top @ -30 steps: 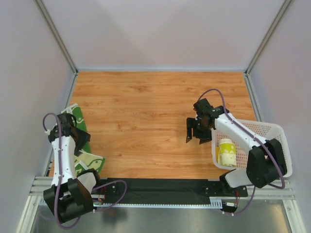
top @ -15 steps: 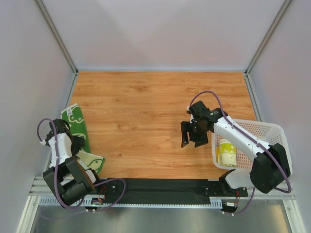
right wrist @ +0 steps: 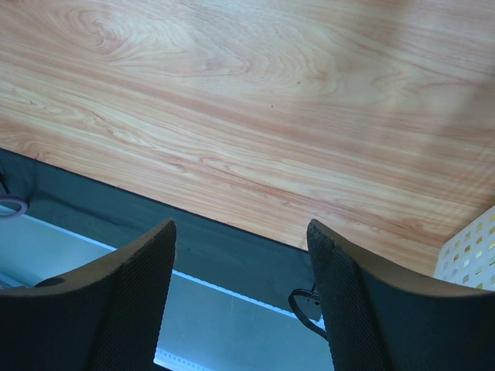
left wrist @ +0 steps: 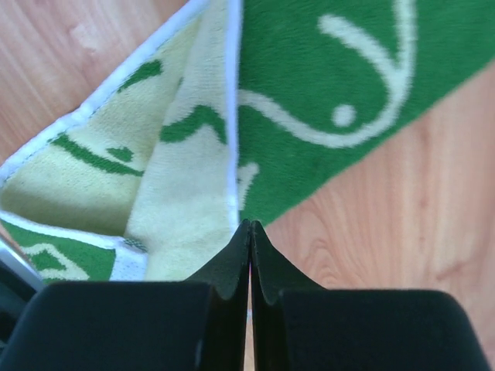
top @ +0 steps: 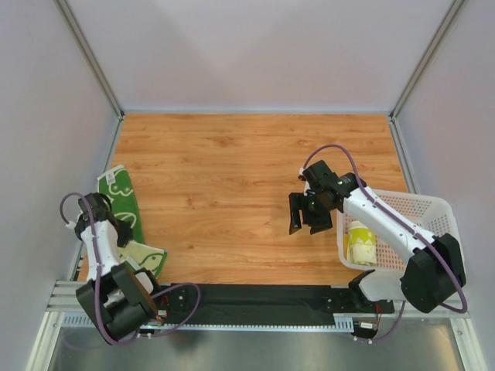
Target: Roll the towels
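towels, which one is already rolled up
The pale yellow towel in the white basket: it is a roll, while the dark green towel on the left lies spread out.

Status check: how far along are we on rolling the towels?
Done: the pale yellow towel sits rolled in the white basket. In hand: the left end effector is shut at the dark green towel, by its folded edge; a pinch is unclear. The right end effector hangs open over the table. Left: the green towel lies unrolled.
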`<control>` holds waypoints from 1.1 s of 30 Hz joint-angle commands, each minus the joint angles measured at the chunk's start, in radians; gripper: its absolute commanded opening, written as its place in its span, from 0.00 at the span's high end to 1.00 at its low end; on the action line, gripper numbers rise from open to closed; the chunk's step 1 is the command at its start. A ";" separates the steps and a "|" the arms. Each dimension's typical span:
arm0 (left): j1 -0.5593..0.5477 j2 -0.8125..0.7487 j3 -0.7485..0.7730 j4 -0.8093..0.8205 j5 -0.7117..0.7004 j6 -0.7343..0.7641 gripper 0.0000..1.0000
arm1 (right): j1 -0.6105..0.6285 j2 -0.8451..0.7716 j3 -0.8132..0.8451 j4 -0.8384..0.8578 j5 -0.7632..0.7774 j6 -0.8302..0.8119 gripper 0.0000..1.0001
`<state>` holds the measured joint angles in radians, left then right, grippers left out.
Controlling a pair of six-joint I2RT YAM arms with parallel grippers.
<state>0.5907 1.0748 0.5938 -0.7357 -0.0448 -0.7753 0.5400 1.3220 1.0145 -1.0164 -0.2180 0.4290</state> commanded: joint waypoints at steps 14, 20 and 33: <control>0.012 -0.145 0.280 -0.214 0.016 0.168 0.10 | 0.386 0.248 0.332 0.243 -0.153 0.047 0.14; 0.012 -0.263 0.262 -0.203 0.204 0.222 0.16 | 0.518 0.641 0.715 0.282 -0.225 0.031 0.18; -0.009 -0.355 0.306 -0.304 0.200 0.246 0.17 | 0.632 1.221 1.332 0.298 -0.247 0.125 0.25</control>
<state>0.5922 0.7078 0.8444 -0.9844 0.1783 -0.5632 1.1400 2.5061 2.2734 -0.7578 -0.4335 0.5098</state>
